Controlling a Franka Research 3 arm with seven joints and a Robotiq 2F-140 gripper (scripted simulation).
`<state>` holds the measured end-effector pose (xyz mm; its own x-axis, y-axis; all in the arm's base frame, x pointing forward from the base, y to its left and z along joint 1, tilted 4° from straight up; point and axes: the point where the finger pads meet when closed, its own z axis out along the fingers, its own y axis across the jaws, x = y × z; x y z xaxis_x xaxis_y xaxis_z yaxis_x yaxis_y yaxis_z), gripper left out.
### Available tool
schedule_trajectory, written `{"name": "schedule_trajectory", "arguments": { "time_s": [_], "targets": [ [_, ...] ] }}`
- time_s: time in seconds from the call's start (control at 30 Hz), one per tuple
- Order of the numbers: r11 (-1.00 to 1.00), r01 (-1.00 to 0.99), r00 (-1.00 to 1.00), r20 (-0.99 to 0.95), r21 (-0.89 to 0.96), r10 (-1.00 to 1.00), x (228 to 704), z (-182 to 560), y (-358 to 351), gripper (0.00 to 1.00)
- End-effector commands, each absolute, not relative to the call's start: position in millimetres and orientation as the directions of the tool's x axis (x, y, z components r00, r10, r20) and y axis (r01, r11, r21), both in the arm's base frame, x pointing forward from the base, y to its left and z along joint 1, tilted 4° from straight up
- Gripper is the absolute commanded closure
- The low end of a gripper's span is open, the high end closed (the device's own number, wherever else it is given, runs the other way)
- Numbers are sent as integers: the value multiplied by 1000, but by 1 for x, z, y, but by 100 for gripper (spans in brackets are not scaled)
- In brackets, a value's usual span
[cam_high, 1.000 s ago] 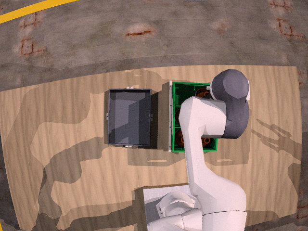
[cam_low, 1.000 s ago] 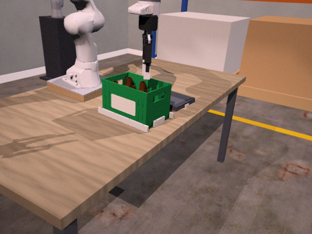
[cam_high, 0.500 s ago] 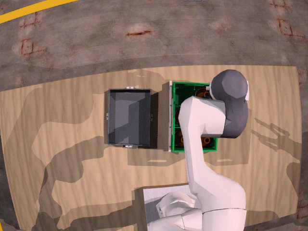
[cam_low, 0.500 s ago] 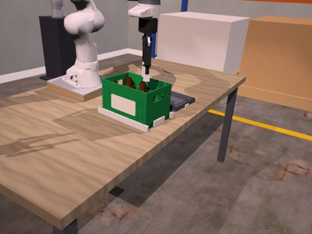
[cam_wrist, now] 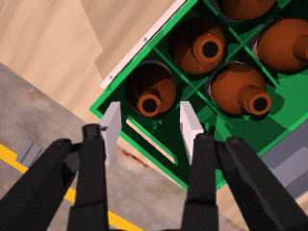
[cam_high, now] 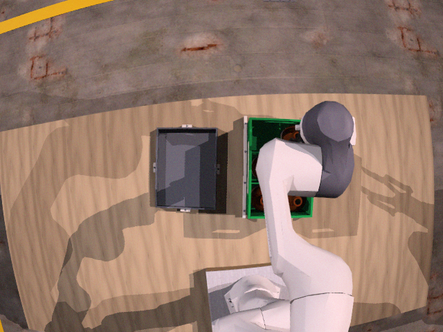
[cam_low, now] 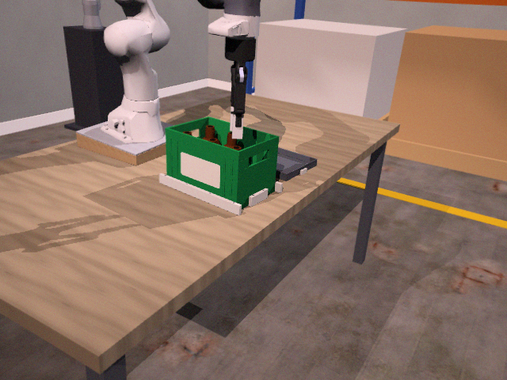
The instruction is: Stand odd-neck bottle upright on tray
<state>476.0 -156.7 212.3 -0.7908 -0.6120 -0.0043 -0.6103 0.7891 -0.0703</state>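
Observation:
The green crate stands on the table to the right of the dark grey tray (cam_high: 185, 167), which holds nothing. In the wrist view several brown bottles stand upright in the crate's cells: one in the corner cell (cam_wrist: 149, 93), one beside it (cam_wrist: 202, 45), one more (cam_wrist: 243, 91). My gripper (cam_wrist: 150, 115) is open with nothing between its fingers. It points straight down, its white fingertips either side of the corner bottle's neck and slightly above its mouth. In the side view the gripper (cam_low: 236, 121) hangs just over the crate (cam_low: 221, 163). The arm hides it in the overhead view.
White stop strips (cam_low: 200, 194) run along the crate's base. The tray (cam_low: 292, 163) lies behind the crate near the table's right edge. My base (cam_low: 131, 118) stands on a block to the crate's left. Big boxes (cam_low: 327, 61) stand beyond the table.

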Motion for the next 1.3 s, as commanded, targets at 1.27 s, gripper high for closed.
{"name": "schedule_trajectory", "arguments": {
  "time_s": [1.27],
  "targets": [
    [785,-615,-787,-13,-74,-617,480,196,-157,56]
  ]
}}
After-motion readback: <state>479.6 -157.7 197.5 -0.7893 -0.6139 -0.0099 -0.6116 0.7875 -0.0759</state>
